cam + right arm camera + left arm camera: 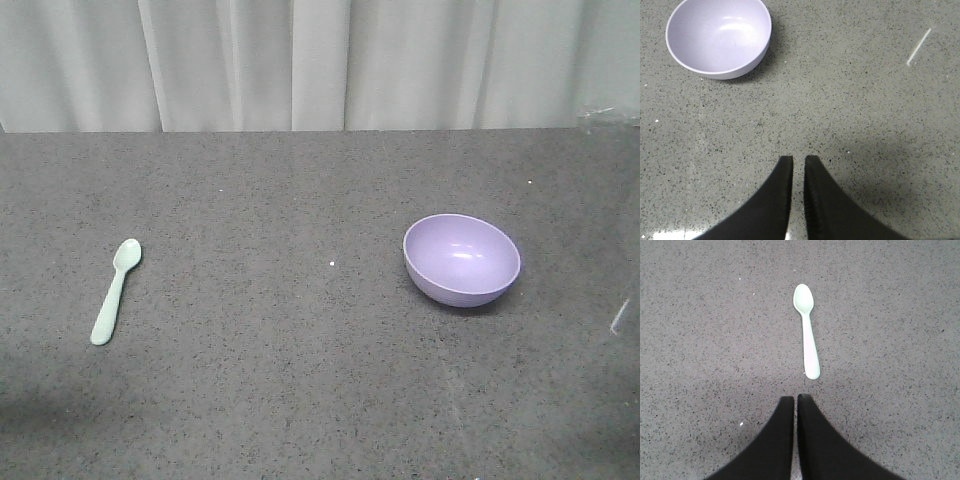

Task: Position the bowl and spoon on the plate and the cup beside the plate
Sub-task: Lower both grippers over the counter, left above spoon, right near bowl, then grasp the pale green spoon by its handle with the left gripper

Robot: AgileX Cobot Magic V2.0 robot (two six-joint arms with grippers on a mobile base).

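Note:
The mint-green spoon lies flat on the grey speckled table at the left, its scoop pointing away. In the left wrist view the spoon lies just ahead of my left gripper, whose black jaws are shut with nothing between them. The lavender bowl stands upright and empty at the right. The right wrist view has the bowl at the upper left, well ahead and to the left of my right gripper, slightly open and empty. The plate and the cup are out of view.
A pale curtain hangs behind the table's far edge. A short white streak marks the tabletop to the right of the bowl. A tiny white speck lies between the spoon and the bowl.

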